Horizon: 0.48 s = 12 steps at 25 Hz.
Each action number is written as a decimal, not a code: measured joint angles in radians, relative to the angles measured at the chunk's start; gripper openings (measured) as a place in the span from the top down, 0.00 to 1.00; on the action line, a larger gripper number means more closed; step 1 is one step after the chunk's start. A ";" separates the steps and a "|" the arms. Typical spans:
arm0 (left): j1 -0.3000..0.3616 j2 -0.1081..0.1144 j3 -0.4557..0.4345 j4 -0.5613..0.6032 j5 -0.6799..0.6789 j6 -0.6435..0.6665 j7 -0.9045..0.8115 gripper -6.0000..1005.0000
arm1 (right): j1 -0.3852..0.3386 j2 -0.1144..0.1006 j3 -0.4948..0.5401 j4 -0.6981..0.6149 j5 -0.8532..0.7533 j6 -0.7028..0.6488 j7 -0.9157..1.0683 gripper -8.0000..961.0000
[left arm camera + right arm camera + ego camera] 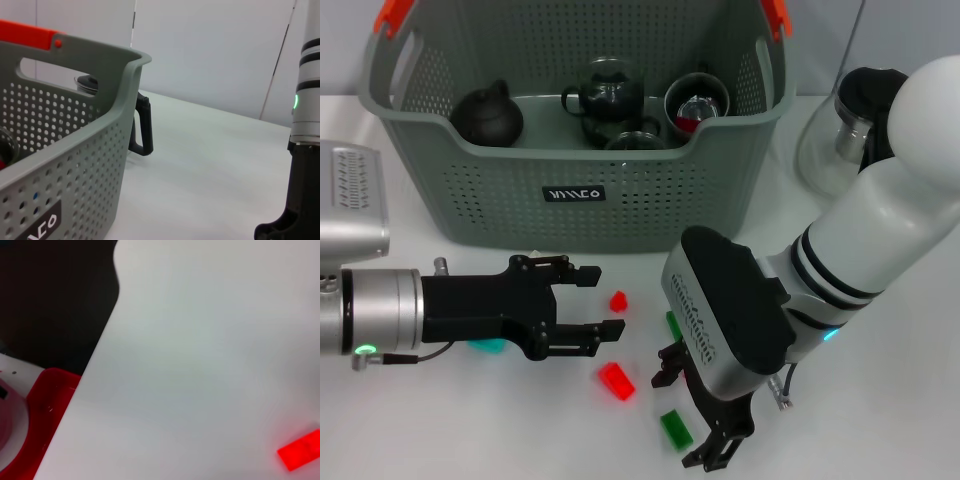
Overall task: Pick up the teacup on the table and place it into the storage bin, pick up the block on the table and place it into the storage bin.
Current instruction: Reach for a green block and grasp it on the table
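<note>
While the perforated grey plastic storage bin [620, 190] holds a round dark teapot [487, 114], glossy dark teacups [608, 95] and a cup with red inside [697, 101], small translucent blocks lie on the smooth white table [470, 430] before it. The left gripper [605, 300], matte black, hovers with jaws spread and empty just beside a small red block [618, 300]. The right gripper [715, 435] hangs low by a green block [675, 428], with a larger red block [616, 381] nearby; its jaws are parted.

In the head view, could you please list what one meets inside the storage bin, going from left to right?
Inside the storage bin: black round teapot → dark green glass teapot → metal-rimmed cup with something red inside.
</note>
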 joint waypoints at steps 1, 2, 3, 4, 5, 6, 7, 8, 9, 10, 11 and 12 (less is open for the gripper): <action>0.000 0.000 0.000 -0.002 -0.001 -0.001 0.000 0.25 | 0.002 0.000 -0.003 0.002 0.000 0.000 0.000 0.02; 0.000 0.000 0.000 -0.005 -0.001 -0.003 -0.001 0.25 | 0.004 0.000 -0.007 0.006 0.000 -0.001 0.000 0.02; 0.000 0.000 0.000 -0.006 -0.002 -0.006 -0.001 0.25 | 0.007 0.000 -0.011 0.010 0.000 0.000 0.000 0.02; 0.000 0.000 0.000 -0.007 -0.002 -0.008 -0.001 0.25 | 0.008 0.000 -0.016 0.013 0.000 0.002 0.000 0.02; 0.000 0.000 0.000 -0.007 -0.002 -0.008 -0.001 0.25 | 0.009 0.000 -0.021 0.014 0.000 0.005 0.000 0.02; 0.000 0.000 0.000 -0.008 -0.002 -0.009 -0.001 0.25 | 0.009 0.000 -0.024 0.015 0.000 0.011 0.000 0.02; 0.000 -0.001 0.000 -0.008 -0.002 -0.009 -0.001 0.25 | 0.009 0.000 -0.028 0.015 0.000 0.016 0.000 0.02; 0.000 -0.001 0.000 -0.008 -0.002 -0.009 -0.001 0.25 | 0.010 0.001 -0.032 0.015 0.000 0.025 0.001 0.02; 0.000 -0.001 0.000 -0.008 -0.002 -0.009 -0.001 0.25 | 0.010 0.001 -0.037 0.015 0.000 0.037 0.003 0.02; 0.000 -0.001 0.000 -0.008 -0.002 -0.009 -0.001 0.25 | 0.010 0.001 -0.042 0.017 0.000 0.048 0.007 0.02; 0.000 -0.001 0.000 -0.008 -0.002 -0.009 -0.001 0.25 | 0.011 0.002 -0.047 0.020 0.000 0.060 0.010 0.02; 0.000 -0.001 0.000 -0.008 -0.002 -0.012 -0.001 0.25 | 0.013 0.002 -0.051 0.026 0.000 0.070 0.013 0.02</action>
